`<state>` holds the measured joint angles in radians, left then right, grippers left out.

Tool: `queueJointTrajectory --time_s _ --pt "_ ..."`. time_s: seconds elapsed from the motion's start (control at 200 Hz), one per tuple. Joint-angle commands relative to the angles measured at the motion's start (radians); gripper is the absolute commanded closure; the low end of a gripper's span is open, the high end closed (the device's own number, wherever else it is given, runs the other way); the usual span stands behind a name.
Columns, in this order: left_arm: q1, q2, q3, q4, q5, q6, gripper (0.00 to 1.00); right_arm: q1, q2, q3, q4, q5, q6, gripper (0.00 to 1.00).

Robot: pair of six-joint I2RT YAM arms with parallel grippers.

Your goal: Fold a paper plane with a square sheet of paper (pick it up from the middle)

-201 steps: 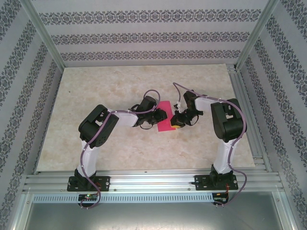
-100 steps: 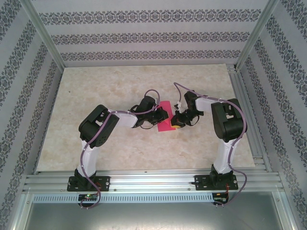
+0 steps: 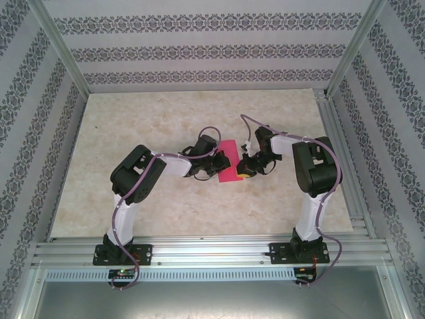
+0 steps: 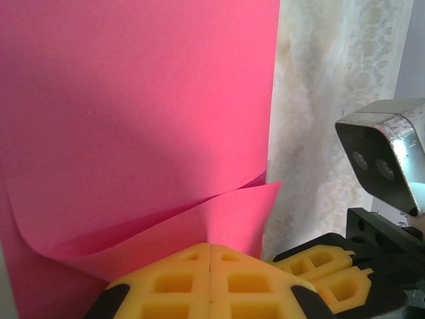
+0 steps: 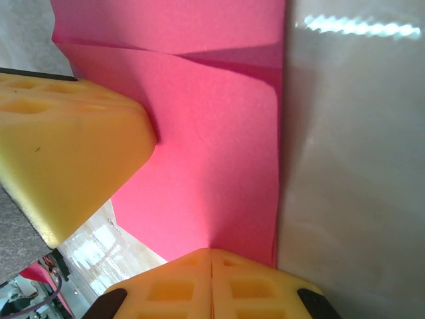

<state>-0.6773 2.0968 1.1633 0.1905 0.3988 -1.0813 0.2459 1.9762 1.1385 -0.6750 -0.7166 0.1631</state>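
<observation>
Magenta-pink sheet of paper [image 3: 228, 161] lies near the middle of the marble-patterned table [image 3: 133, 126], between my two grippers. My left gripper [image 4: 210, 251] is closed. Its yellow pads [image 4: 166, 282] meet with no gap, and a raised layer of the sheet runs down into their seam, so I record it as pinched. My right gripper [image 5: 211, 255] is likewise closed, its pads flush together. The paper creases into their seam on the side of the sheet toward the table's right. Part of the sheet curls up off the table. Whether it is folded double, I cannot tell.
</observation>
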Motion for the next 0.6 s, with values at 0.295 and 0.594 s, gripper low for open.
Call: queueJointTrajectory --time_s 0.295,0.594 --pt "0.029 0.037 0.117 -0.219 -0.113 0.139 0.99 -0.012 0.03 -0.031 -0.032 0.116 -0.018 0.93" --pt "0.071 0.066 0.127 -0.209 -0.113 0.192 0.98 -0.013 0.027 -0.029 -0.028 0.108 -0.015 0.93"
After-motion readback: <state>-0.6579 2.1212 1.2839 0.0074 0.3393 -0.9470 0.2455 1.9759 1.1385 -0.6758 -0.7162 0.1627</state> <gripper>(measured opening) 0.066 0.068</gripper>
